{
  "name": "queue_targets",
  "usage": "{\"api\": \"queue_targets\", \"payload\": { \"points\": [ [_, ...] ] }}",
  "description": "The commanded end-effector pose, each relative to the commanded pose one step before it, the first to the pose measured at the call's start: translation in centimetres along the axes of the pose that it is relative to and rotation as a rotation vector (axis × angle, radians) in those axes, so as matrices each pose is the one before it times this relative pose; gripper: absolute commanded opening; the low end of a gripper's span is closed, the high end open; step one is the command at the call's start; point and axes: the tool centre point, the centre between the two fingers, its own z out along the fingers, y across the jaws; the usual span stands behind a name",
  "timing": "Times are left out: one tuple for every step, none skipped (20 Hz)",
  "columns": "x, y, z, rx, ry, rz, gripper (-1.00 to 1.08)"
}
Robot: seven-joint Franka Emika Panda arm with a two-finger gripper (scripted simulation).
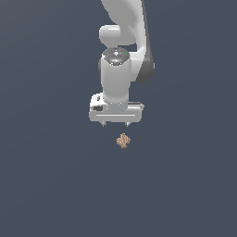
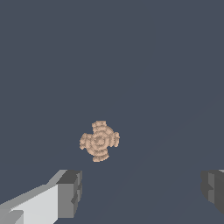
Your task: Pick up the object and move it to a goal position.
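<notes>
Exterior view looks down, far; wrist view near (both show clump [image 1: 123, 140]).

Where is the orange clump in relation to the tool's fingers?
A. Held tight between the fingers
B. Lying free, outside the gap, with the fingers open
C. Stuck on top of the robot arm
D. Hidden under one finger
B: in the wrist view the clump lies apart from both fingers, which stand wide open; the tool touches nothing.
</notes>
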Motion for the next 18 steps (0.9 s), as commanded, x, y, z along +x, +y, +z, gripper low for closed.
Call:
{"api": "queue_targets", "payload": {
  "points": [
    [0.000, 0.001, 0.000, 0.00000, 0.00000, 0.00000, 1.00],
    [0.006, 0.020, -0.004, -0.00054, 0.00001, -0.00081, 1.00],
    [0.019, 0.057, -0.011, -0.00161, 0.00000, -0.00245, 1.00],
    [0.030, 0.095, -0.019, -0.00263, 0.00001, -0.00412, 1.00],
    [0.040, 0.129, -0.030, -0.00360, 0.00001, -0.00589, 1.00],
    [0.045, 0.160, -0.043, -0.00428, 0.00002, -0.00749, 1.00],
    [0.046, 0.174, -0.057, -0.00459, 0.00004, -0.00881, 1.00],
    [0.034, 0.148, -0.060, -0.00377, 0.00007, -0.00817, 1.00],
    [0.022, 0.109, -0.056, -0.00268, 0.00010, -0.00669, 1.00],
    [0.011, 0.070, -0.046, -0.00167, 0.00011, -0.00494, 1.00],
    [0.004, 0.041, -0.033, -0.00086, 0.00010, -0.00320, 1.00],
    [0.000, 0.021, -0.019, -0.00025, 0.00007, -0.00152, 1.00],
    [-0.002, 0.000, -0.003, 0.00000, 0.00000, 0.00000, 1.00],
    [-0.003, -0.023, 0.012, 0.00063, 0.00001, 0.00123, 1.00],
    [-0.001, -0.038, 0.029, 0.00057, -0.00010, 0.00261, 1.00],
    [-0.001, -0.037, 0.048, 0.00070, -0.00019, 0.00408, 1.00],
    [0.001, -0.046, 0.066, 0.00072, -0.00028, 0.00534, 1.00],
    [0.002, -0.053, 0.084, 0.00076, -0.00037, 0.00664, 1.00]
  ]
}}
